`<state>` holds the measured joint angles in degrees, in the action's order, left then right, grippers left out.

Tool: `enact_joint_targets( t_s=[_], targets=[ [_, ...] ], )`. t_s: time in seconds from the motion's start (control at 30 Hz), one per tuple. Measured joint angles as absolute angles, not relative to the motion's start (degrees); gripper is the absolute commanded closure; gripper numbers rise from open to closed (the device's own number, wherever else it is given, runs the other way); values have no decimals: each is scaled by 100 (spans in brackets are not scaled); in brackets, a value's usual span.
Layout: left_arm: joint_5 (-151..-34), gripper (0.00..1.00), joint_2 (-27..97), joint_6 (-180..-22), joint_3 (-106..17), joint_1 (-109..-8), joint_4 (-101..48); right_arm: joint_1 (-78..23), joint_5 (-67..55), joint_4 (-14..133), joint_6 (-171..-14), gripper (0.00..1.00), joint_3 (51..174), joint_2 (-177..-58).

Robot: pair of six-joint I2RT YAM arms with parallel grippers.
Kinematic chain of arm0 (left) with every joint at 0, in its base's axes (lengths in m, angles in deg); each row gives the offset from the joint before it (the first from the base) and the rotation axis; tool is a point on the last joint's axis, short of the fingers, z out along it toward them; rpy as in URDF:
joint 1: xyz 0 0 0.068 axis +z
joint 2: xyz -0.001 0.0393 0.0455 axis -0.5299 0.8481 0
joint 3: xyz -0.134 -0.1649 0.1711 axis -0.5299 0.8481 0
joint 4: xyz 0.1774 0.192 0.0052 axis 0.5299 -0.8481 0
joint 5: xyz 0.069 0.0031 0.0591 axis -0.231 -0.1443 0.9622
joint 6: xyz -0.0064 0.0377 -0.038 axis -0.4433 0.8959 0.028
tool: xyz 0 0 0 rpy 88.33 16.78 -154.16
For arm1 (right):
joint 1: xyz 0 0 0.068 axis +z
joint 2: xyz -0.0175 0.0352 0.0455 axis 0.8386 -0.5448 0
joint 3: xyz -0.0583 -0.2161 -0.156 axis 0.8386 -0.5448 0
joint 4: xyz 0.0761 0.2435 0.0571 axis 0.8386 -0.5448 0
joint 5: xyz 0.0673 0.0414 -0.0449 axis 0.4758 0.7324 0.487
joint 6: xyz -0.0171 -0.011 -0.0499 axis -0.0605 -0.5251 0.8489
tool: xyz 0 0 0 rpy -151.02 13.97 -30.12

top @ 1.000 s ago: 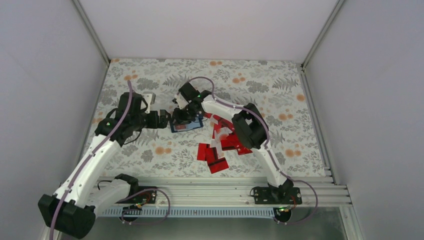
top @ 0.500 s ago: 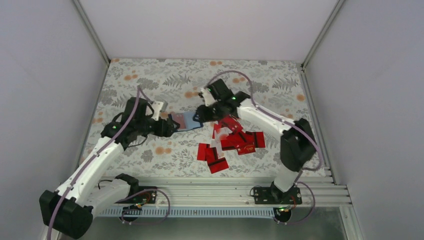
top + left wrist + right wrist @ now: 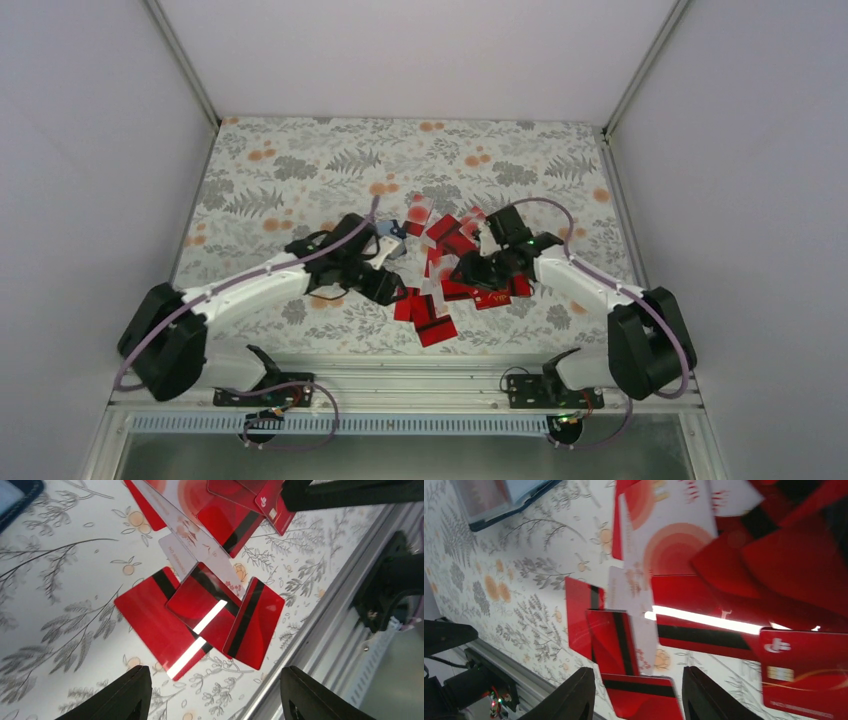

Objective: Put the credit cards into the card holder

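Red cards (image 3: 445, 290) heaped near the middle of the tabletop's (image 3: 300, 160) near edge; blue holder (image 3: 499, 502) flat just left of them.
The cards overlap loosely, some with a dark stripe up, a few white-faced. The left gripper (image 3: 215, 672) hangs over the heap's near-left cards, jaws wide and empty. The right gripper (image 3: 638, 672) hangs over the heap too, jaws parted, holding nothing.

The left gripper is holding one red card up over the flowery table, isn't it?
Not quite. The left gripper is holding nothing: the left wrist view shows its fingers wide apart with nothing between them. It does hang over the flowery table, but the red cards seen there lie on the table below it.
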<state>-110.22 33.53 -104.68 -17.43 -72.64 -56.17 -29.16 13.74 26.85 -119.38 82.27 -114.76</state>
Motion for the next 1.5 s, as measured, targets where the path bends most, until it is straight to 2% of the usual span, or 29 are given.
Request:
enact_joint_targets(
  t_s=[0.07,0.13,0.2,0.47,0.83,1.07,1.23,1.5],
  targets=[
    [-10912,37,3759,-10481,-1972,-7474,-5602,-3095,1379,2704,-11982,54,8033,-11327],
    [-10799,37,4166,-10479,-2248,-7697,-5543,-3278,1381,2702,-12006,47,7954,-11268],
    [-10692,38,4524,-10457,-2516,-7924,-5499,-3394,1444,2737,-12008,45,7831,-11211],
    [-10768,38,4856,-10042,-2650,-8331,-5727,-3447,2102,2772,-12030,38,7132,-11135],
    [-10716,37,4900,-9491,-2580,-8984,-5941,-3447,3022,2713,-11746,37,6763,-11157],
    [-9922,33,4985,-9384,-2368,-9434,-5845,-3353,3488,2739,-11694,38,6511,-11305],
    [-9184,28,5302,-9275,-2390,-10033,-5759,-3320,3422,2744,-11720,38,6435,-11295],
    [-8305,29,5578,-9362,-2549,-10385,-5617,-3316,2953,2735,-11938,38,6435,-10790]
  ],
)
